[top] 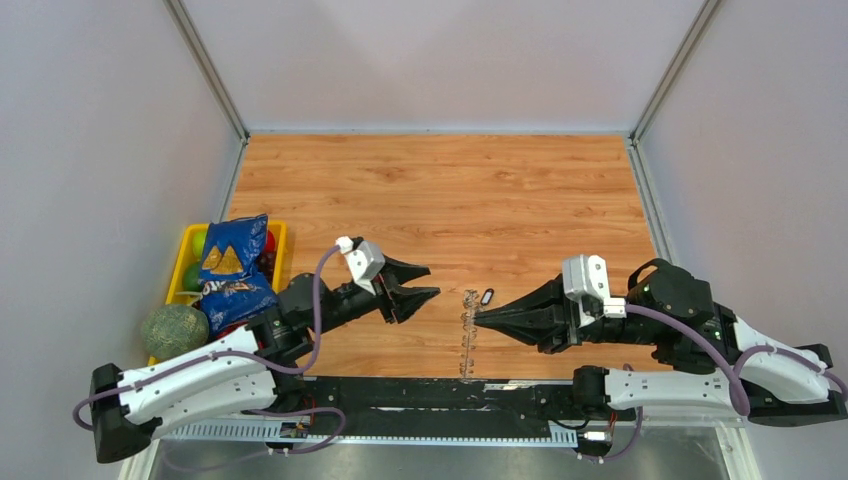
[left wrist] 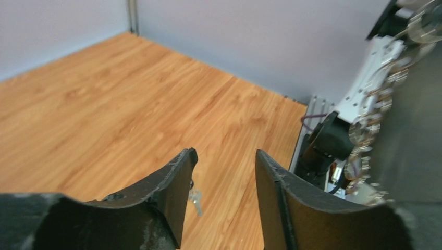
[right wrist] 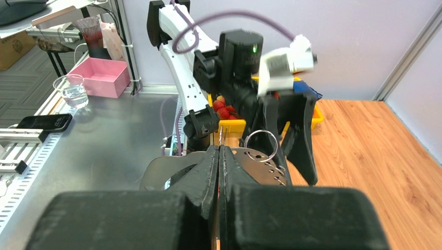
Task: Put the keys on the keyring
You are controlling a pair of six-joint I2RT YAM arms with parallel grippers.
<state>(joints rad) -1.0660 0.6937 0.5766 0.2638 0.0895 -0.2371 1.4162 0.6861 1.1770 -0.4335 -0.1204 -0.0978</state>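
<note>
Right claw (top: 480,318) is clamped on the keyring (top: 466,345) (upright, edge-on from above) over the bench (top: 450,190). Left claw (top: 432,281), jaws apart and empty, hovers left of it. A key (top: 487,296) lies just right of its far end.

the keyring (top: 467,340), a thin grey metal plate fringed with small metal rings, stands on edge above the tabletop (top: 440,190), pinched in the closed tips of the right gripper (top: 480,318). a tiny black-headed key (top: 487,297) lies flat just beside its far end.
</note>
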